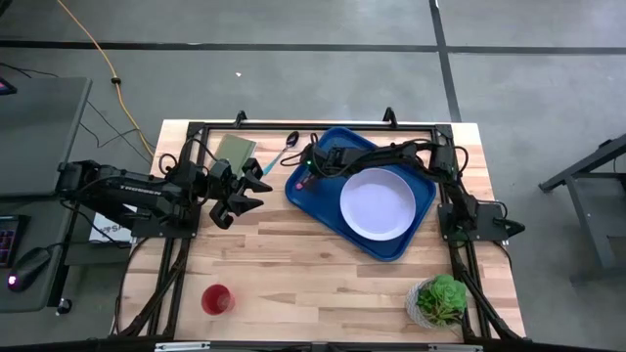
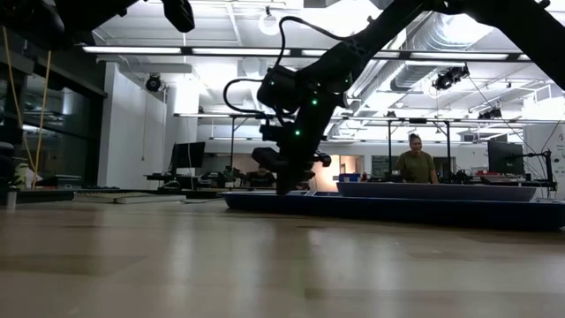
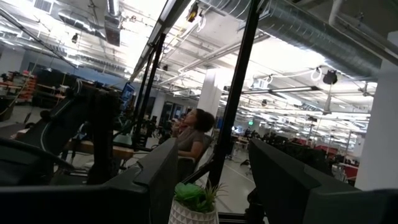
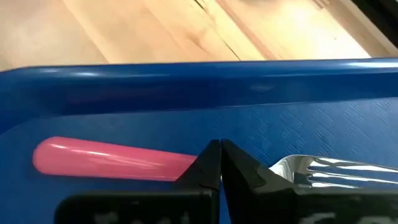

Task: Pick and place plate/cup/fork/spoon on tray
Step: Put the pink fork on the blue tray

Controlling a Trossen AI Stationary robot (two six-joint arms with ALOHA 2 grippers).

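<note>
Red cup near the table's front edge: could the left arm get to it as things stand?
Probably yes. The cup stands alone on bare wood, and the left tool, open and empty, hangs on the same side with nothing between them.

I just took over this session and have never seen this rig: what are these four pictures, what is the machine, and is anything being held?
Two dark robot arms work at a wooden table. One picture looks straight down, one looks level across the tabletop, and one comes from each wrist. The right gripper is shut and empty above the fork, low over the blue tray, near the corner away from the plate lying in it. The left gripper is open, empty, beside the tray. The spoon lies left of the tray beside a green rectangle; the red cup and a potted plant stand near the front edge.
</note>
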